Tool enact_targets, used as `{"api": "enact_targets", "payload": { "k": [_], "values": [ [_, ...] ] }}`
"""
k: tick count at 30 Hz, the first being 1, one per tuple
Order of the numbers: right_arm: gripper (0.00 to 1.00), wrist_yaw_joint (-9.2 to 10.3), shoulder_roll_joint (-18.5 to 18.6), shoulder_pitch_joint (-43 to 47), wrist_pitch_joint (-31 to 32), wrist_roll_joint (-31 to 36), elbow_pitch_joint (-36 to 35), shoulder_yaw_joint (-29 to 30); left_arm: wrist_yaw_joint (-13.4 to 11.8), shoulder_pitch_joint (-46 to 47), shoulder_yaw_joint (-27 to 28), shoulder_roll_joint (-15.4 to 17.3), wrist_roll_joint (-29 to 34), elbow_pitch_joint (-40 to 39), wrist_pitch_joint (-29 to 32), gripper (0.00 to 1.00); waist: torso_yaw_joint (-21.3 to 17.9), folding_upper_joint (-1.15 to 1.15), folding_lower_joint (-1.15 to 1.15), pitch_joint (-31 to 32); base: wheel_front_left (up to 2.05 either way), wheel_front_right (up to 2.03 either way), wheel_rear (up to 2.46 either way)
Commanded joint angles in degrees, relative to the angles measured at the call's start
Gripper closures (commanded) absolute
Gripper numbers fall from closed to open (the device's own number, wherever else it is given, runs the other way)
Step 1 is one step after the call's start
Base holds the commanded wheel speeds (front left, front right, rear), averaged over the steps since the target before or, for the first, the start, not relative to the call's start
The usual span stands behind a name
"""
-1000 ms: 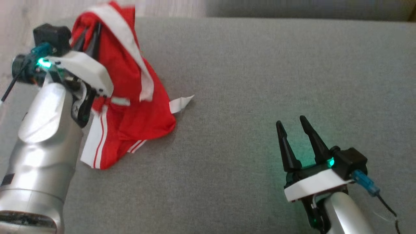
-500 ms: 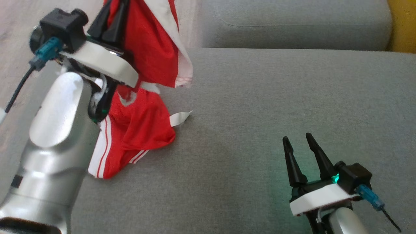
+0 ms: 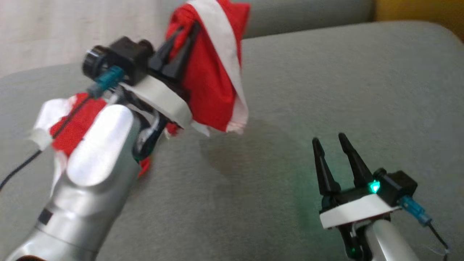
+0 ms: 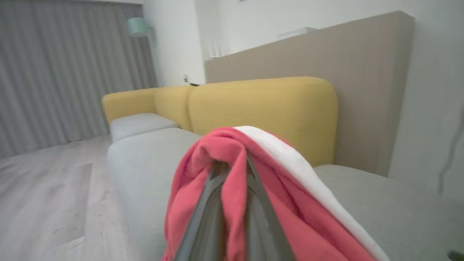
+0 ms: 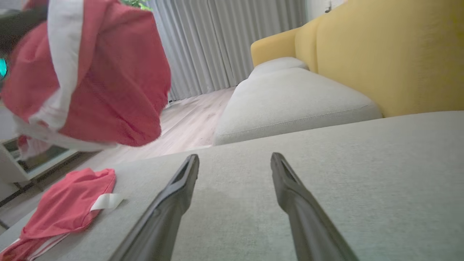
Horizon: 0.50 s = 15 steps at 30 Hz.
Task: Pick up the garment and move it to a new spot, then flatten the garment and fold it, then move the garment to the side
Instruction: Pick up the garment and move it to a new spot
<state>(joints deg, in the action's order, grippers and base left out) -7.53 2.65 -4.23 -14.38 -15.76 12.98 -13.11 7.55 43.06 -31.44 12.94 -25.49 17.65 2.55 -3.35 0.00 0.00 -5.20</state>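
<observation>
Left gripper [image 3: 186, 29] clamped on the red-and-white garment [image 3: 214, 83], cloth bunched over its fingers and hanging clear above the grey sofa [image 3: 326, 72], more red cloth on the seat beside that arm, right gripper [image 3: 327, 137] parted and empty, low over the seat, well apart

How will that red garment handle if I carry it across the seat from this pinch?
Probably floppy: the garment drapes in folds from the left gripper. Likely light, as one pinch lifts it. Its tail may drag on the cushion.
</observation>
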Motion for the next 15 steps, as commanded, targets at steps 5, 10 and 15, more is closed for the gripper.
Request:
{"api": "enact_targets", "payload": {
  "k": [5, 10, 15],
  "values": [
    [0.00, 0.04, 0.2, -3.7, -0.6, -1.6, -4.6, -3.3, -0.5, 3.0, -0.2, -0.4, 1.0, -0.2, 0.3, 1.00, -12.1, 0.00, 0.00, -5.2, 0.00, 0.00, 0.00],
    [0.00, 0.04, 0.2, -4.0, -0.6, -3.2, -6.3, -4.3, -0.6, 4.6, -1.6, -0.8, 2.4, 4.5, -0.8, 1.00, -17.2, 0.00, 0.00, -8.1, 0.00, 0.00, 0.00],
    [0.00, 0.04, 0.2, -3.9, -0.6, -3.6, -7.0, -4.9, -0.7, 6.2, -2.9, -0.8, 4.1, 9.4, -2.7, 0.00, -18.9, 0.00, 0.00, -9.7, 0.00, 0.00, 0.00]
  ]
}}
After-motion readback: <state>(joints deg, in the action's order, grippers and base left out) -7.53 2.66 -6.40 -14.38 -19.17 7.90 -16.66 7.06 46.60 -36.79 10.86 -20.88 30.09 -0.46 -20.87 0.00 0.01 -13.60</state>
